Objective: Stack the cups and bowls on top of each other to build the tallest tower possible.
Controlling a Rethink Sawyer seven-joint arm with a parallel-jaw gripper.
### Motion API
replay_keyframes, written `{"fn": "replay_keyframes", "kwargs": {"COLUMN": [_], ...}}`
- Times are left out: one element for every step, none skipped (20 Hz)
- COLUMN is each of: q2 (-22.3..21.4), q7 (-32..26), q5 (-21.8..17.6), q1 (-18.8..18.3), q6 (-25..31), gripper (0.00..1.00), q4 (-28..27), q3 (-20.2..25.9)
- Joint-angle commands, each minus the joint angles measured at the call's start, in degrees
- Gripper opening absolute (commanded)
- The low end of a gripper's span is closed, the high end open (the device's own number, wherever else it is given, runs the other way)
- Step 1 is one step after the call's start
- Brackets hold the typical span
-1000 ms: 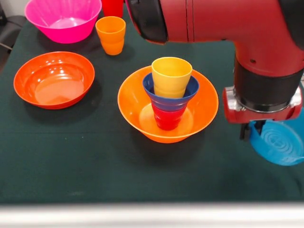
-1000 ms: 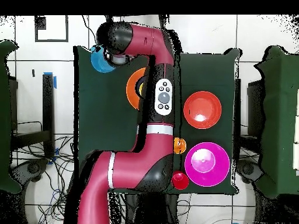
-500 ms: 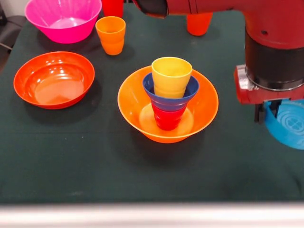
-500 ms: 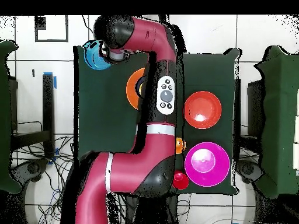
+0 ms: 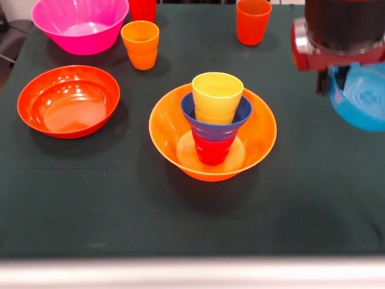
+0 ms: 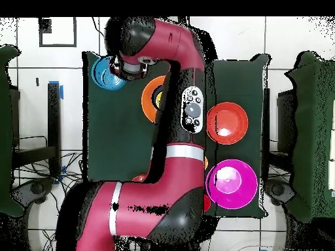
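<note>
The tower stands mid-table: a wide yellow-orange bowl (image 5: 165, 135) holds a red cup (image 5: 212, 152), a small dark blue bowl (image 5: 204, 123) and a yellow cup (image 5: 216, 96) on top. My gripper (image 5: 329, 81) is at the upper right, shut on the rim of the light blue bowl (image 5: 363, 96), which hangs tilted above the table, right of the tower and higher than its top. In the overhead view the light blue bowl (image 6: 103, 72) shows beside the arm's wrist, which hides the gripper, and the tower's base bowl (image 6: 148, 99) is half hidden by the arm.
An orange-red shallow bowl (image 5: 68, 100) sits at the left. A big pink bowl (image 5: 80, 24), an orange cup (image 5: 140, 44), a red cup (image 5: 142, 8) and another orange-red cup (image 5: 252, 21) stand along the far side. The table's front edge runs along the bottom.
My gripper has risen with the light blue bowl, lifting it off the table at the right. The arm has swung out of the picture's top. The tower has not moved.
</note>
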Motion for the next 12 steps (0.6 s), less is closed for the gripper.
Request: {"fn": "replay_keyframes", "kwargs": {"q2": [-15.8,-16.9,-17.8,-18.8,-19.6,-20.4,-21.4,-22.0,-22.7,-23.1,-23.8,-24.2], "q7": [-26.1,-26.7,-27.7,-28.5,-29.5,-30.5,-31.4,-32.3,-33.2,-34.0,-35.3,-36.3], "q5": [-4.5,-4.8,-5.3,-5.8,-6.4,-7.0,-7.7,-8.5,-9.3,-10.0,-10.9,-11.6], "q1": [-3.6,-4.1,-4.5,-5.0,-5.6,-6.0,-6.7,-7.1,-7.8,-8.3,-9.1,-9.7], "q6": [7.5,7.2,7.3,7.0,7.1,6.6,6.1,5.9,5.5,4.9,4.1,3.3], "gripper": [0.0,0.0,0.0,0.0,0.0,0.0,0.0,0.0,0.0,0.0,0.0,0.0], "q4": [23.4,25.0,26.2,27.7,28.6,30.0,31.4,32.3,33.2,34.0,35.1,36.0], "q3": [4.2,4.7,5.2,5.6,6.0,6.1,6.5,6.7,6.9,7.3,7.5,8.0]}}
